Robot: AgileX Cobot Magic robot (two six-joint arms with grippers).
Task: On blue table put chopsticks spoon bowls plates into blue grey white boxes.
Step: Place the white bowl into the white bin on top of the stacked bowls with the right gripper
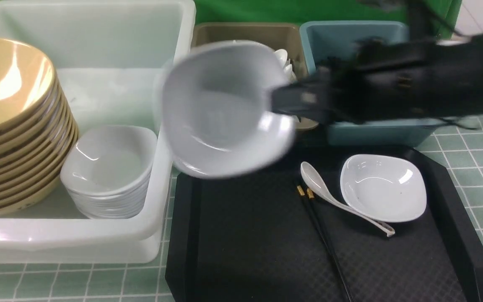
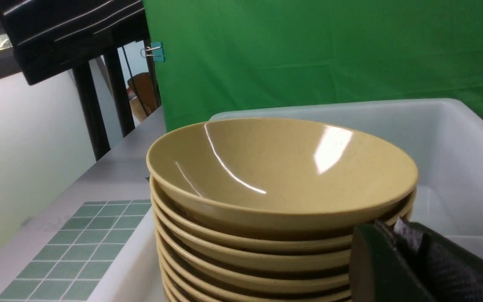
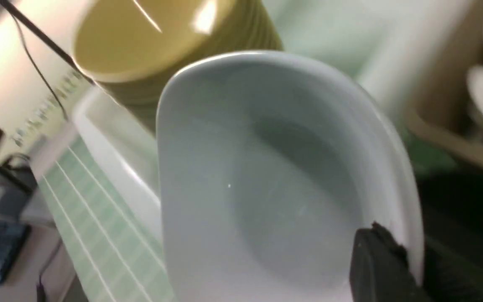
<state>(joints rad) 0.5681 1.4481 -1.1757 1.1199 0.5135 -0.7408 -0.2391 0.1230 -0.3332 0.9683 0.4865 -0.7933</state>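
My right gripper point(image 1: 281, 102) is shut on the rim of a white plate point(image 1: 224, 109) and holds it tilted in the air over the gap between the white tub point(image 1: 157, 218) and the black tray. In the right wrist view the plate point(image 3: 266, 176) fills the frame, its rim pinched in the gripper point(image 3: 413, 260). A stack of tan bowls point(image 1: 11, 121) and a stack of white plates point(image 1: 107, 172) sit in the tub. A second plate point(image 1: 382, 186), a white spoon point(image 1: 333, 197) and black chopsticks point(image 1: 323, 239) lie on the tray. My left gripper point(image 2: 409, 235) is shut and empty beside the bowl stack point(image 2: 279, 184).
The olive-grey bin point(image 1: 283, 35) at the back middle holds white spoons point(image 1: 285, 61). The dusty-blue bin point(image 1: 375, 130) stands behind the black tray point(image 1: 233, 251), partly hidden by my right arm. The tiled table point(image 1: 480, 167) shows to the right and along the front.
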